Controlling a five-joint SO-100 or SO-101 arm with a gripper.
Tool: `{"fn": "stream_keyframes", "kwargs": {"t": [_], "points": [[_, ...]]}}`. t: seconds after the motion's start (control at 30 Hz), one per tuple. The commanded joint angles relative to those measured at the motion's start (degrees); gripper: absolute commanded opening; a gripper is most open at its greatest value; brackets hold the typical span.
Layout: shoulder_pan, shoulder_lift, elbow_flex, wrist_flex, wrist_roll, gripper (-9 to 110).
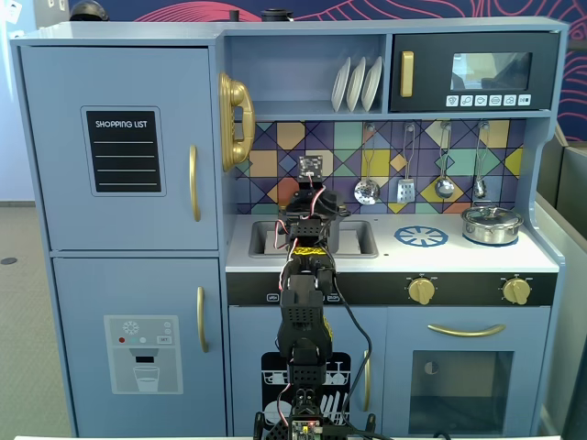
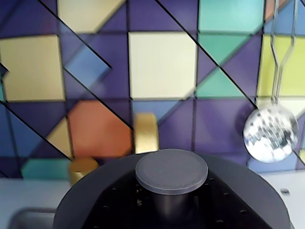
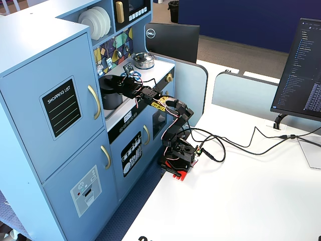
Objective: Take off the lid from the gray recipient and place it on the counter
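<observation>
Gripper [image 3: 116, 83] hangs above the sink, jaw state impossible to tell; the lid [image 2: 171, 171] lies directly below it, atop the gray recipient [image 3: 111, 98].

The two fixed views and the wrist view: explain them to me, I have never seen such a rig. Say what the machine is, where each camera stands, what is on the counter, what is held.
The machine is a small black robot arm with a two-finger gripper, standing before a blue toy kitchen. One fixed camera faces the kitchen from the front, another looks from the side, and the wrist camera rides on the arm.

On the white counter are a sink, a blue round burner mark and a shiny silver pot. A matte dark-gray pot stands at the sink.

The gripper is at that pot's flat dark-gray lid, whose knob shows at the bottom of the wrist view. Whether the fingers grip it cannot be seen.
</observation>
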Motion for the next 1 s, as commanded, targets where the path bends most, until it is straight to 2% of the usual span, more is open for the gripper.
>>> {"fn": "stream_keyframes", "kwargs": {"t": [0.0, 0.33, 0.97], "points": [[-0.1, 1.1, -5.4, 0.9, 0.2, 0], [5.6, 0.4, -9.0, 2.2, 0.8, 0], [28.1, 0.3, -5.4, 0.0, 4.0, 0]]}}
